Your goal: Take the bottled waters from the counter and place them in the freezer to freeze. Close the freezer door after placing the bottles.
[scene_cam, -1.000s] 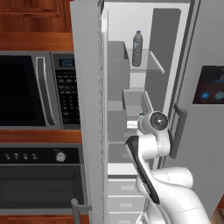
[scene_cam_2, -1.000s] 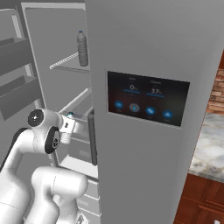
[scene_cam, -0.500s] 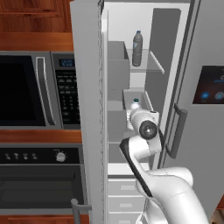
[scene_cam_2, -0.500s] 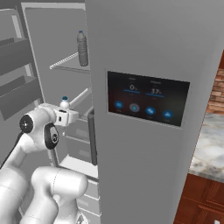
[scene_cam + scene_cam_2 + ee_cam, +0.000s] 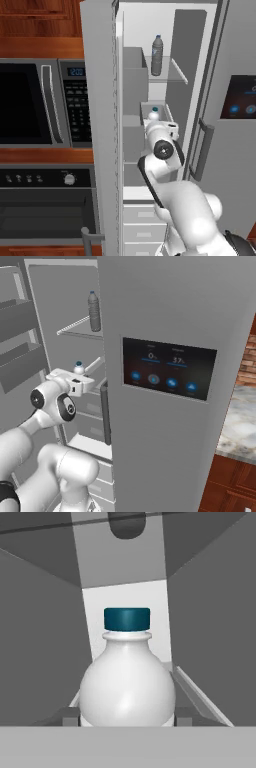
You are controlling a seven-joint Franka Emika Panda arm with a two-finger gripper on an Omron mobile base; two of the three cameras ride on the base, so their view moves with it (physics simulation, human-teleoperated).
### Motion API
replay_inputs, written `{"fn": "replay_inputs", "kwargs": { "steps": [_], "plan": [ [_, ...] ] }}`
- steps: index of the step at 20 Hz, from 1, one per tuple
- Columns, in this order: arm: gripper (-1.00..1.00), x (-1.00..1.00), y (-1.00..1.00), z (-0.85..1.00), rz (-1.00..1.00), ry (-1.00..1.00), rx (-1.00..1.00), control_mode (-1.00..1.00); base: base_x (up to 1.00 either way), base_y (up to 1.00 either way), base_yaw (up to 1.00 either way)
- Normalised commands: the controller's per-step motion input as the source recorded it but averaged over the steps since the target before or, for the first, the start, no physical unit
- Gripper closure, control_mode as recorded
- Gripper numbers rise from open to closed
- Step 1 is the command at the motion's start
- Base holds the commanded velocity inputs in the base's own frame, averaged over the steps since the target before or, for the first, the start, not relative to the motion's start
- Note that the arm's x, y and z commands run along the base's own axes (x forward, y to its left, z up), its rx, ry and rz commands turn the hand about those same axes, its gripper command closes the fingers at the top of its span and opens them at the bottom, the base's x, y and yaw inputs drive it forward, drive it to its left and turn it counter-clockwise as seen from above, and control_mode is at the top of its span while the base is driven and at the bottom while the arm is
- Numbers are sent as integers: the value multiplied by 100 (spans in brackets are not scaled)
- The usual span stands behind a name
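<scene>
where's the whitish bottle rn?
Held in the gripper inside the open freezer: whitish bottle sits mid-height, below the glass shelf carrying the darker bottle.

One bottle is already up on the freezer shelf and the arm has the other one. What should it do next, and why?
Probably carry the whitish bottle a little deeper into the freezer and set it down. The gripper is shut on it, and it hangs at the opening, below the glass shelf where the grey bottle stands.
</scene>
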Motion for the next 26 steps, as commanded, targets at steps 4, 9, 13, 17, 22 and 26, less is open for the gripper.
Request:
{"fn": "replay_inputs", "kwargs": {
  "steps": [4, 9, 13, 17, 22, 26],
  "plan": [
    [100, 16, -16, -24, -2, 1, -8, -100, 0, 0, 0],
    [100, 9, -6, -9, 0, 0, -1, -100, 0, 0, 0],
    [100, 29, -30, -31, 0, 0, -1, -100, 0, 0, 0],
    [100, 14, -18, -23, 0, -3, -2, -100, 0, 0, 0],
    [100, 13, -2, -12, 2, -9, -8, -100, 0, 0, 0],
    [100, 22, 0, 2, 0, 2, -5, -100, 0, 0, 0]
  ]
}}
